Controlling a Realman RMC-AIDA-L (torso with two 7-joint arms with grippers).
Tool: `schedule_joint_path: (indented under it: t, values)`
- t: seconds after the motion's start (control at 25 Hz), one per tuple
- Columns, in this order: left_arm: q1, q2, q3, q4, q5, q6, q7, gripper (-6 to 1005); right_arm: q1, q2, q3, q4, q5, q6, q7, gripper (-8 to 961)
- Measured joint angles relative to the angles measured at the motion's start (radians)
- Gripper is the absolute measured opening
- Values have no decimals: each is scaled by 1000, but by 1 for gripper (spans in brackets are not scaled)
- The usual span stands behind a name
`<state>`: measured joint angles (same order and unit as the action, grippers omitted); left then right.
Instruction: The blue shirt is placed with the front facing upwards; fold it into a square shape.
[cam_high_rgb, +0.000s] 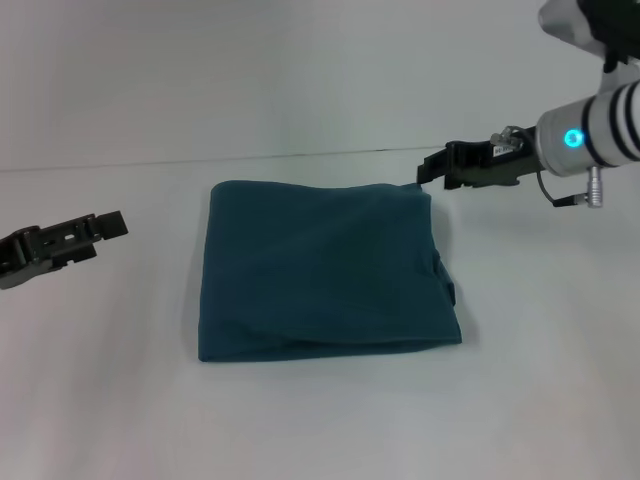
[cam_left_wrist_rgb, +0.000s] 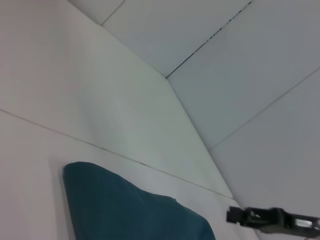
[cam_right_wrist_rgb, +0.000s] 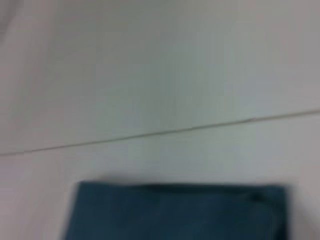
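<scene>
folding looks essentially done: the blue shirt (cam_high_rgb: 325, 270) lies as a near-square packet mid-bench (cam_high_rgb: 540, 400). right end effector (cam_high_rgb: 432, 170) hovers at its far right corner, left end effector (cam_high_rgb: 110, 226) well clear, likely letting go; whether either is spread or pressed together, i cannot tell.

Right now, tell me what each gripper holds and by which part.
Nothing held. The left gripper is off the blue shirt. The right gripper is at its far right corner; whether it is opening cannot be told.
</scene>
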<state>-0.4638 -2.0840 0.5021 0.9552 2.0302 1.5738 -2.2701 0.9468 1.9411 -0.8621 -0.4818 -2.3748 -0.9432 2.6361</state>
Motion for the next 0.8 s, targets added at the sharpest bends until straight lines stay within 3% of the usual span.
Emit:
schedule_joint_path:
  t: [0.16, 0.28, 0.32, 0.4, 0.6, 0.8]
  values:
    - [4, 7, -4, -2, 1, 0, -15, 933, -78, -15, 45, -59, 213, -203, -178, 459]
    - [5, 9, -17, -7, 3, 1, -34, 933, -194, -6, 60, -148, 394, -344, -358, 458]
    - [5, 9, -21, -9, 4, 2, -42, 933, -194, -6, 60, -148, 394, -344, -358, 482]
    - [5, 9, -24, -11, 6, 4, -66, 933, -280, 6, 62, -217, 486, -426, -479, 530]
    - [3, 11, -14, -16, 29, 1, -116, 932, -383, 8, 79, -253, 578, -517, -637, 651]
    - [-47, 16, 10, -86, 107, -32, -119, 932, -467, 15, 131, -247, 605, -553, -709, 871]
